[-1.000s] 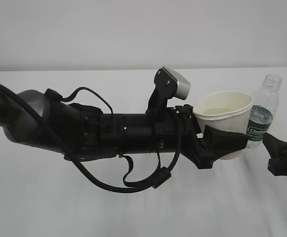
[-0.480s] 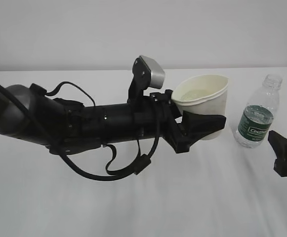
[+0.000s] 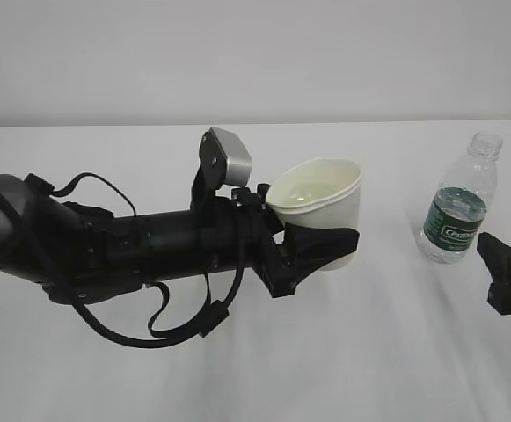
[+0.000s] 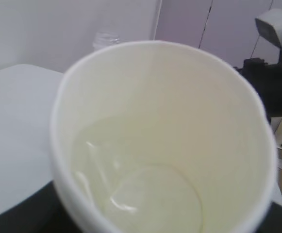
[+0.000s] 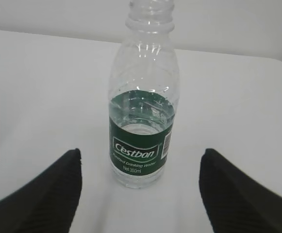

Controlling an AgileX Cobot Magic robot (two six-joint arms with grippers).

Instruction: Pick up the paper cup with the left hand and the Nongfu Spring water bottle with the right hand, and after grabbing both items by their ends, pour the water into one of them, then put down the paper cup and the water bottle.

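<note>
Right gripper: we see the right gripper [image 5: 141, 194] nearest in its own wrist view, two ribbed black fingers [image 5: 48, 189] spread wide with nothing between them; released.
Bottle: the bottle [image 5: 143, 102] stands upright just beyond those fingers, clear ribbed plastic, no cap, a dark green label band with white lettering; a little clear liquid sits low inside.
Left gripper: in the exterior view the left gripper [image 3: 312, 251] is clamped on the paper cup [image 3: 321, 211], its black fingers against the lower wall; the cup is held well above the table, tilted a little.
Cup: white tapered paper, rolled rim, pale cream inside.
Water: a shallow clear pool of water [image 4: 141, 194] covers the cup's bottom.
Arm: we see a thick black tube with looping cables [image 3: 163, 330] and a silver-grey box [image 3: 229, 156] beside the cup.
Table: the table [image 3: 369, 352] is smooth, white, slightly creased.
Spacing: cup and bottle are well apart.
Room: a plain pale wall [image 3: 255, 53] behind; in the left wrist view, pale panels and a dark shape we cannot identify.
</note>
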